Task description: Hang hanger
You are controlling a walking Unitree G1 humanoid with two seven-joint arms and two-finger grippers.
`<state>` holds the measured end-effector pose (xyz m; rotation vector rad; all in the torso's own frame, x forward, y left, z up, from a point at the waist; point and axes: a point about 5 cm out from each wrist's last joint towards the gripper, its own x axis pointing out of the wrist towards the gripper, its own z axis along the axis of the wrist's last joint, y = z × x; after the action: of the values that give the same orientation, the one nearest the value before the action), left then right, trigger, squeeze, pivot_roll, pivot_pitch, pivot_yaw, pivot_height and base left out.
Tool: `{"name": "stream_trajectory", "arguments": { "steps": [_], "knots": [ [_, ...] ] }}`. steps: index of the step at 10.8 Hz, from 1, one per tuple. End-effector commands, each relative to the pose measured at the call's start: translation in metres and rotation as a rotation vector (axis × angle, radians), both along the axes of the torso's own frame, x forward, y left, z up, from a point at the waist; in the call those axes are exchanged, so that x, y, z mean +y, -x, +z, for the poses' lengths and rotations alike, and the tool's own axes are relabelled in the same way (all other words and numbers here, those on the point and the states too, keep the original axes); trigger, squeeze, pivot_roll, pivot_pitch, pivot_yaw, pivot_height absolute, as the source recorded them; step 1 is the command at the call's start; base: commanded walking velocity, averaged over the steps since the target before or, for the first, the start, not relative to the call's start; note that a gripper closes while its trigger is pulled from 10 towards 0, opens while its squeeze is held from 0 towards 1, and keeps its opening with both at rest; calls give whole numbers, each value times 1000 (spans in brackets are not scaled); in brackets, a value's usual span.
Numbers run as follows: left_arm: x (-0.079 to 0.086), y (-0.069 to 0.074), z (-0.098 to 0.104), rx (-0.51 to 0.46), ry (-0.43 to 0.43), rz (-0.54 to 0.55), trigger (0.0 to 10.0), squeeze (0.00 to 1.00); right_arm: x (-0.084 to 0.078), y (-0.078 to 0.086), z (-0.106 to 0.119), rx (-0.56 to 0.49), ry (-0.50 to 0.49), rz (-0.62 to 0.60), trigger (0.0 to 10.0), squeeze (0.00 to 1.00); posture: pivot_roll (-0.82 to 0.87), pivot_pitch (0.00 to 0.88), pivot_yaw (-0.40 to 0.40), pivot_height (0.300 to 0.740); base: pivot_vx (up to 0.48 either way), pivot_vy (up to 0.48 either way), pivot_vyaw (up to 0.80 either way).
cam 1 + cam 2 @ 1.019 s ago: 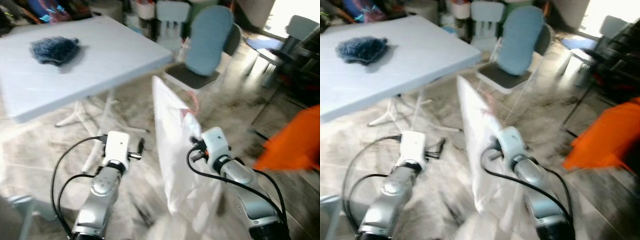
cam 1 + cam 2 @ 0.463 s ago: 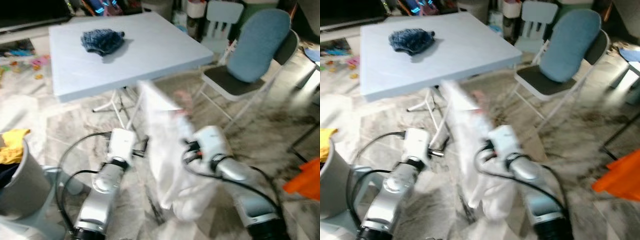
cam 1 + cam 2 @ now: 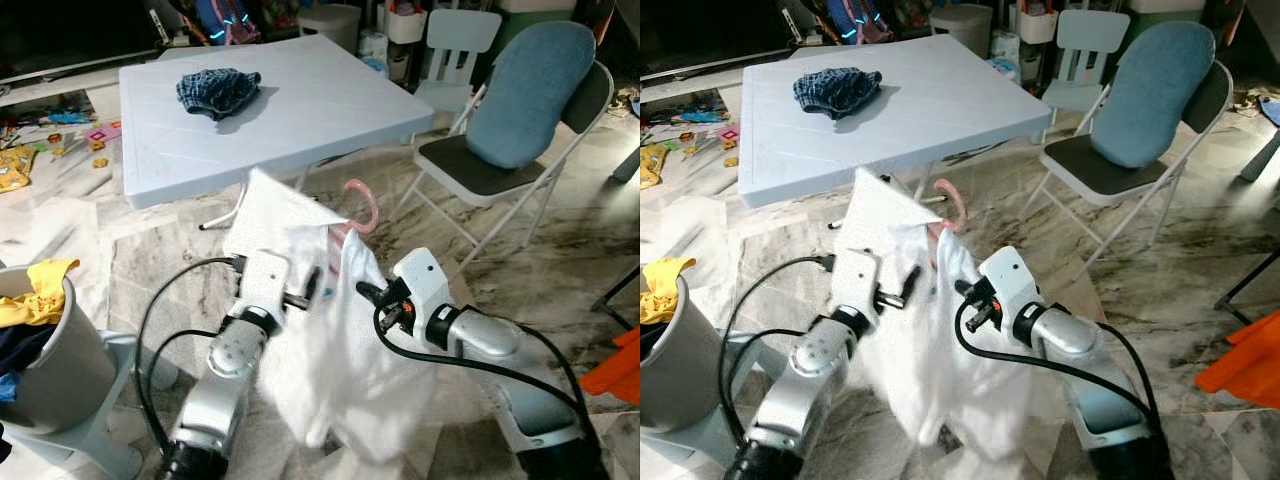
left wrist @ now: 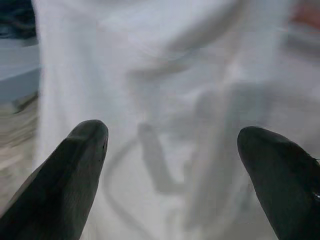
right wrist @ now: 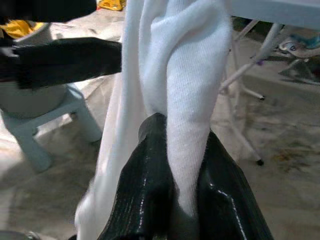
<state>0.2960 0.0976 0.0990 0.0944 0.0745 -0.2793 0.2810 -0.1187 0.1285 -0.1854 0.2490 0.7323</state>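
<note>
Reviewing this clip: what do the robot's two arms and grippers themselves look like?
Both arms are silver metal with rounded joints, each ending in a white boxy wrist housing. Black cables loop from wrist to forearm. The left gripper and right gripper each have two glossy black fingers with rounded tips.

Two silver arms end in white wrist housings, with looping black cables running along each. The left gripper (image 4: 170, 165) and right gripper (image 5: 175, 180) have glossy black fingers.

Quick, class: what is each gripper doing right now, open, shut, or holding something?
Left gripper: open, fingers spread before the white garment.
Right gripper: shut on the white garment.
</note>
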Motion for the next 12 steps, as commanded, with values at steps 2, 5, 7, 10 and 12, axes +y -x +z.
{"name": "stream_trajectory", "arguments": {
  "steps": [2,5,7,10,12],
  "knots": [
    [0,-2,-4,26,44,-27,10000,0,11,12,20,-26,-56,110,10000,0,-206,18,4,740,0,0,0],
    [-13,-2,-1,14,87,-100,10000,0,16,19,25,-13,-62,161,10000,0,-212,20,8,740,0,0,0],
    [-18,-2,0,7,104,-127,10000,0,20,22,24,0,-65,173,10000,0,-213,20,6,740,0,0,0],
    [-29,3,1,6,114,-214,10000,0,25,25,15,33,-41,181,10000,0,-208,22,2,740,0,0,0],
    [-30,4,0,10,115,-224,10000,0,26,24,12,43,-31,177,10000,0,-208,21,2,740,0,0,0]
  ]
}}
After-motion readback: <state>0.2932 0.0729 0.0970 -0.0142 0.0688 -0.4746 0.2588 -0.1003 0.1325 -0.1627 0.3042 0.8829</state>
